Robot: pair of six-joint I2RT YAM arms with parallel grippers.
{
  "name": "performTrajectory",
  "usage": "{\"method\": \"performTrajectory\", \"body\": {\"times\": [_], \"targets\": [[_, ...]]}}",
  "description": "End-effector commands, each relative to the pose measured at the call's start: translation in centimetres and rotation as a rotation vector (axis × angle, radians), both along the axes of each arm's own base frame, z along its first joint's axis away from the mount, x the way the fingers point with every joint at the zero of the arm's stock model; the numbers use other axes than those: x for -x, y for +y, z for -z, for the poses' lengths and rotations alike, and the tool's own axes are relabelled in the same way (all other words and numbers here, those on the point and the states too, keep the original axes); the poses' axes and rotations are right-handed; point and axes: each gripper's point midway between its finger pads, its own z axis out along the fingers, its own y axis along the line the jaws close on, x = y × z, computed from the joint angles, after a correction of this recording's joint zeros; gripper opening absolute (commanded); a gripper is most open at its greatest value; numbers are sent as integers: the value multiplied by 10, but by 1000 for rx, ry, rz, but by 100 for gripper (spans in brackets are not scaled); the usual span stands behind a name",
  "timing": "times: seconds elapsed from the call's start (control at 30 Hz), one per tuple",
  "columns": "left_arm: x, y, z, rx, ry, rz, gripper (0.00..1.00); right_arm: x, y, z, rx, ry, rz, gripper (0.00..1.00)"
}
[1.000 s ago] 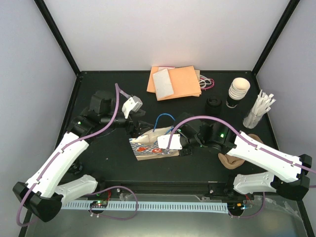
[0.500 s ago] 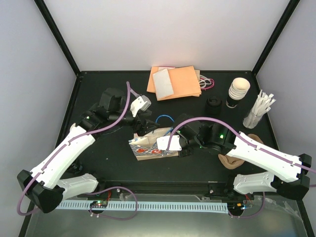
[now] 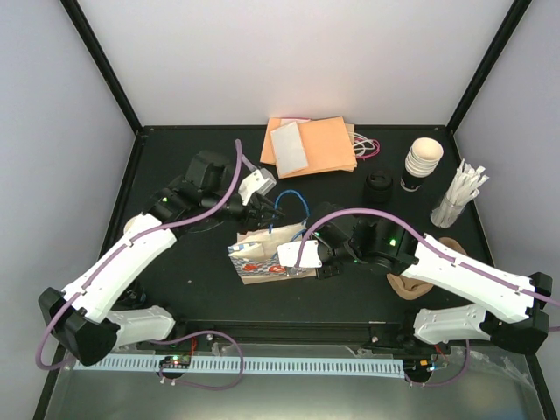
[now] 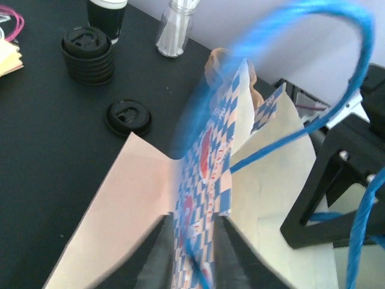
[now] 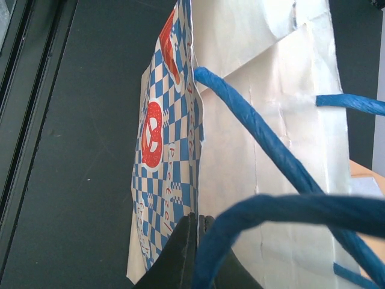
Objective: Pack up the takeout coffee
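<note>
Takeout coffee stands well beyond left hand, narrow astride the bag, grip unclear.

Black table, pale lilac walls, black posts

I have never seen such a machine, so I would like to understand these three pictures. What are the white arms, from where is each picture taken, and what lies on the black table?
These are two white robot arms, bolted side by side. One picture looks down from above; the other two come from a small camera on each wrist. In the middle is a paper bag with blue checks and blue cord handles. The right pincer is shut on its edge. The left pincer straddles the bag's rim; whether it grips yet, I cannot tell. At the back are orange paper pieces, a stack of black lids, a stack of cream cups and a jar of white sticks.
</note>
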Motion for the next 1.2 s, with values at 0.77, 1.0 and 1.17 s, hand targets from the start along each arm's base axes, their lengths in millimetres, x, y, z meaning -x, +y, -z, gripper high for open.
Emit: {"method": "performTrajectory", "body": {"times": [0.77, 1.0, 1.17], "targets": [[-92, 83, -73, -146, -261, -673, 2, 22, -13, 15, -15, 70, -32, 21], [-108, 118, -85, -130, -263, -814, 2, 33, -19, 23, -5, 117, -52, 21], [-107, 116, -91, -104, -271, -772, 2, 32, -21, 29, 13, 120, -40, 22]]}}
